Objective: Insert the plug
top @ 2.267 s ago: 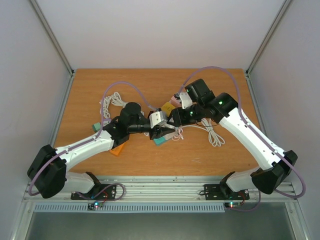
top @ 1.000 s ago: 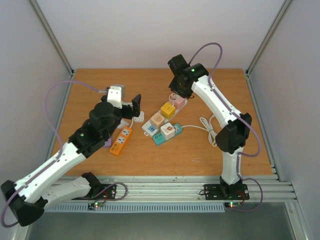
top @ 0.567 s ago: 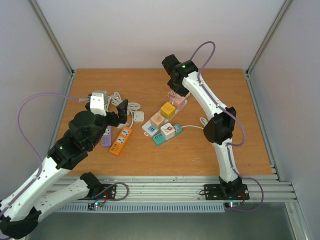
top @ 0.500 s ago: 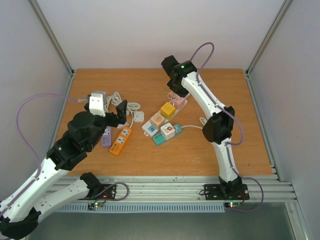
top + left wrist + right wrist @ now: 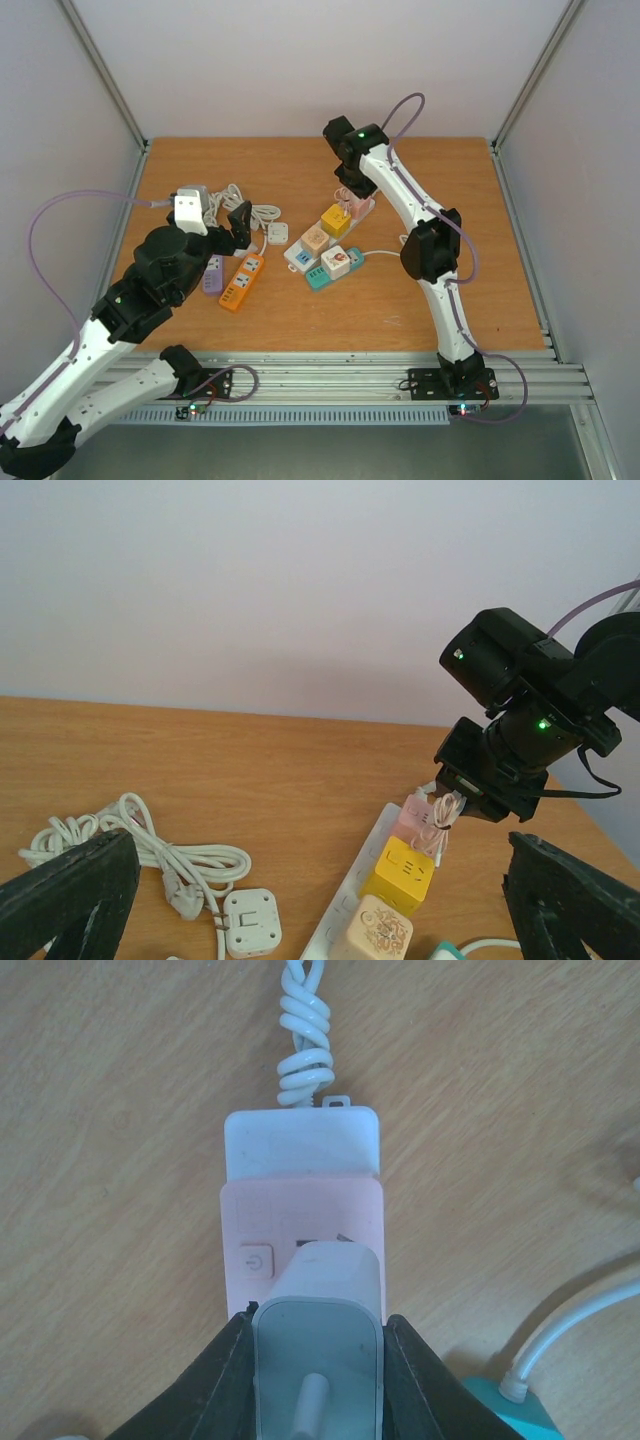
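The right fingers point(image 5: 215, 1385) are partly closed around the white plug point(image 5: 320, 1280), which sits against the pink socket block point(image 5: 300, 1215), upper centre of the top view. The left fingers point(image 5: 70, 895) gape wide, holding nothing, above the worktop point(image 5: 440, 300) at left.

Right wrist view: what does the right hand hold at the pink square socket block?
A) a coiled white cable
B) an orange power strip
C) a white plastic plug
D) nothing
C: a white plastic plug sits clamped in the right hand, at the pink square socket block.
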